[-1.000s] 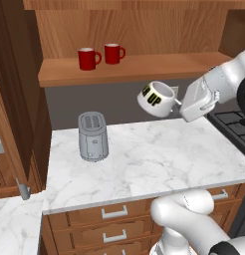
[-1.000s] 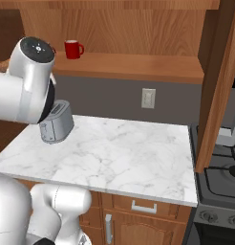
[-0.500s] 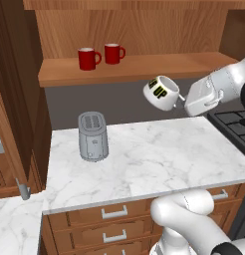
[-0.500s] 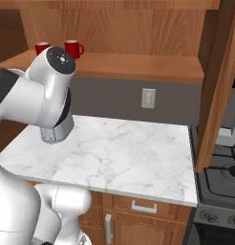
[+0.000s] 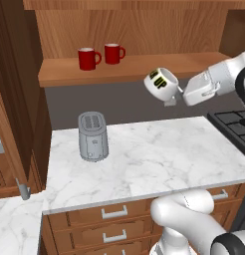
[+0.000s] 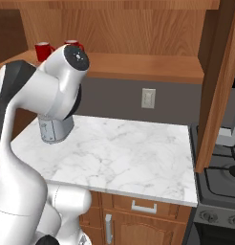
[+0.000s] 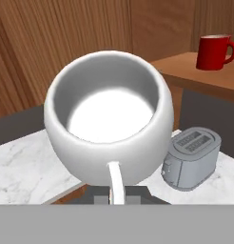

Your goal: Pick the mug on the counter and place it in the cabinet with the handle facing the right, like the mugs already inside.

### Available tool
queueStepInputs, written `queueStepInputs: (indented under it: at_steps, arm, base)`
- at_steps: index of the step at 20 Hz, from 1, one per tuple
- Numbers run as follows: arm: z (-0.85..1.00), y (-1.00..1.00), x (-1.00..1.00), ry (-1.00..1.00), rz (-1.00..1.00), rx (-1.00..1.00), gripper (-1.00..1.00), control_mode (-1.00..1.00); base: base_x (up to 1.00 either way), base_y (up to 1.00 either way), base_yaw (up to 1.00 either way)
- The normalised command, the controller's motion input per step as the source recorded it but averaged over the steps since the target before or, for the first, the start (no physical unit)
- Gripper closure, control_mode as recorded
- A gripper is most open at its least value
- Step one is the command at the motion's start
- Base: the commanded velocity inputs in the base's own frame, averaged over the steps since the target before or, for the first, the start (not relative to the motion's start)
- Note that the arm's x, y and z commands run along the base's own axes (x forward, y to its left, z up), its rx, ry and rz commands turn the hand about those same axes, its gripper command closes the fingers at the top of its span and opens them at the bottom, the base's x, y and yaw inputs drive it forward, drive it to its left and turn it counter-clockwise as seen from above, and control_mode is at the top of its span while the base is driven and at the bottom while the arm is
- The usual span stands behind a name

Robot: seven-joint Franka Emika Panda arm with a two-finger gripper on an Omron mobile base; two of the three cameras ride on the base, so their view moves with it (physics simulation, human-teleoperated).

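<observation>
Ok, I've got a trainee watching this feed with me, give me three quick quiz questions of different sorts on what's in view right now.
1. True or false: the small squat white mug with the black-and-yellow patch is standing on the white marble counter.
2. How many red mugs stand on the brown wooden cabinet shelf?
3. Multiple choice: what stands on the counter to the left of the held mug in the left base view? A) a kettle B) a grey two-slot toaster C) a bowl

Key:
1. False: the two-finger gripper is shut on it and holds it tilted in the air, below shelf level.
2. Two, side by side, handles to the right.
3. B.
</observation>
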Motion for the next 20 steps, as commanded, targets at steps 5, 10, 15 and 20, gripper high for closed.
queueStepInputs:
  at_steps: [5,10,15,20]
  arm:
    - [0.04,0.0,0.28,0.0,0.0,0.04,1.0,-1.0]
    - [0.06,0.0,0.32,0.0,0.0,0.05,1.0,-1.0]
    - [0.07,0.0,0.32,0.0,0.0,0.06,1.0,-1.0]
    - [0.09,0.0,0.21,0.0,0.0,0.02,1.0,-1.0]
  base:
    - [0.0,0.0,0.0]
    - [0.0,0.0,0.0]
    - [0.0,0.0,0.0]
    - [0.0,0.0,0.0]
